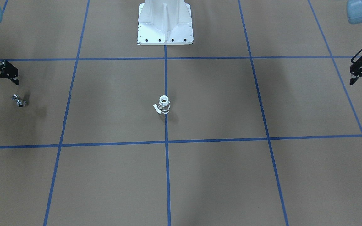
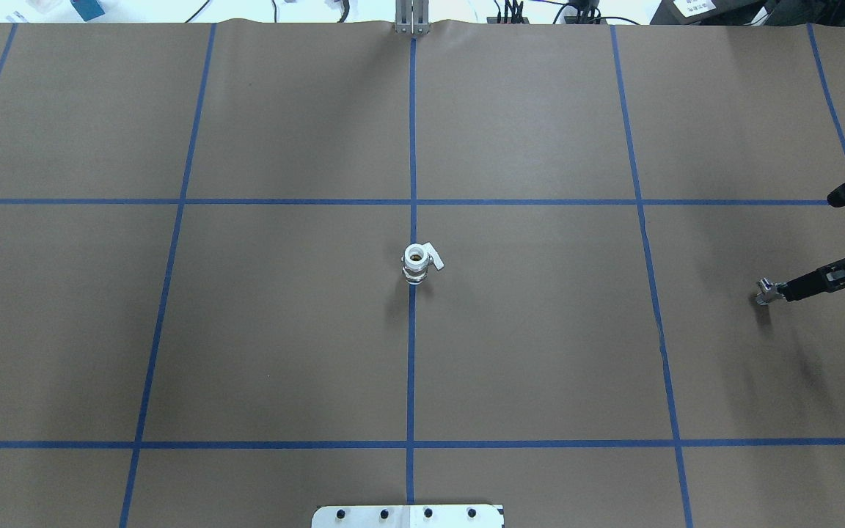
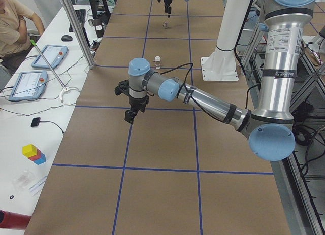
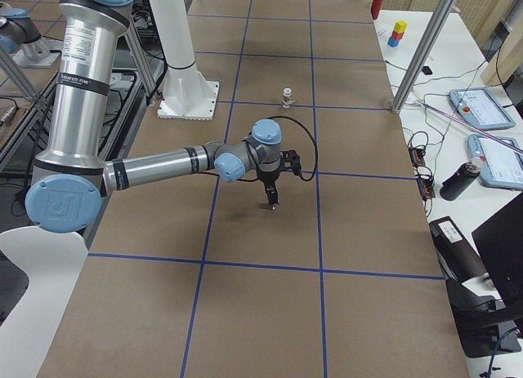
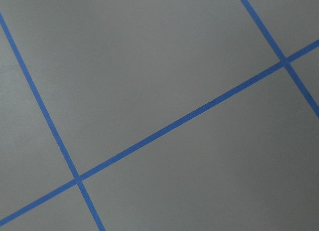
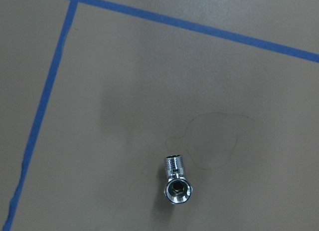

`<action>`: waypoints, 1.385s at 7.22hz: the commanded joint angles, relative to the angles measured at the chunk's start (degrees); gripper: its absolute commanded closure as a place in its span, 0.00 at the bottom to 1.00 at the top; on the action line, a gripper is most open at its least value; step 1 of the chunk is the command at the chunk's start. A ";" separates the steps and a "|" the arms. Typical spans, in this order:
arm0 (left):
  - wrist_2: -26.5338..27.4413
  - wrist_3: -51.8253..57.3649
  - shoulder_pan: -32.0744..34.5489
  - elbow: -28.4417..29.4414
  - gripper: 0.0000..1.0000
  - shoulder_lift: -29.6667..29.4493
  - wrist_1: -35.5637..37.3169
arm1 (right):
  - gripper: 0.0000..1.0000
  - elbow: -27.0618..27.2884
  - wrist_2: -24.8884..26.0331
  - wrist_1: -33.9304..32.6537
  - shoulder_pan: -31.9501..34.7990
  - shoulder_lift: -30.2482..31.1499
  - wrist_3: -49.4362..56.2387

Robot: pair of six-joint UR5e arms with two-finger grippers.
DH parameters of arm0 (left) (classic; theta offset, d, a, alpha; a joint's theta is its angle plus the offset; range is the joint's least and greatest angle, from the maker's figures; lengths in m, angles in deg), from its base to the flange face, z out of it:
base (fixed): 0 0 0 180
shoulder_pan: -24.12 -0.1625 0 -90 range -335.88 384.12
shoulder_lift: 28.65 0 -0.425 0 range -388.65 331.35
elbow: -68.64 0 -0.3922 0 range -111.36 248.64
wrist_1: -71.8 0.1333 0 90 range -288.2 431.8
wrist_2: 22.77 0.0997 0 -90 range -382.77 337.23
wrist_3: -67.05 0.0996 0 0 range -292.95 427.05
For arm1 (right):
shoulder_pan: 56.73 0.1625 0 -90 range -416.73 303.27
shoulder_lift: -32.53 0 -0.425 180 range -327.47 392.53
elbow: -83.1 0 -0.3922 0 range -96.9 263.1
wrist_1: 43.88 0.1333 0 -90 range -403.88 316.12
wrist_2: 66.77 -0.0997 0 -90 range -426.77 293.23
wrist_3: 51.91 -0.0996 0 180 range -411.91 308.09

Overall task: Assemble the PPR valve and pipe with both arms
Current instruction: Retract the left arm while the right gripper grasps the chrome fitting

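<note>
1. Brown paper covers the table (image 2: pixel 283 330), divided into large squares by blue tape lines (image 2: pixel 412 147). A white pedestal base (image 1: pixel 165 28) is bolted down at the robot's edge.
2. On the centre tape line stands the PPR valve (image 1: pixel 164 105). It is upright with its round open end facing up and its small white lever sticking out to one side, well clear of both grippers.
3. The pipe (image 6: pixel 177 183) lies on the paper far out on the robot's right, well apart from the valve. In the right wrist view its threaded stub points up the picture and a round open end faces the camera.
4. The right gripper (image 1: pixel 2 86) hangs just beside the pipe with its jaws spread wide and empty. From overhead one fingertip seems to meet the pipe, but the front-facing view shows a gap, so it is probably above the pipe rather than touching it.
5. The left gripper (image 3: pixel 129 105) is held over bare paper on the robot's left, far from both parts. Only part of it shows at the edge of the front-facing view, but the left view shows its jaws wide open. The left wrist view shows only paper and crossing tape.
</note>
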 commanded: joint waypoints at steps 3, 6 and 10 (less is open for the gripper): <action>-0.01 -0.06 0.00 0.08 0.00 0.05 -0.10 | 0.01 -7.00 0.33 1.56 -1.43 -4.14 -0.16; -0.01 -0.06 0.00 0.08 0.00 0.05 -0.10 | 0.02 -8.16 0.33 1.48 -2.93 -5.12 -0.25; -0.10 0.11 0.00 0.08 0.00 0.05 -0.10 | 0.19 -8.60 0.51 1.56 -3.98 -5.12 -0.25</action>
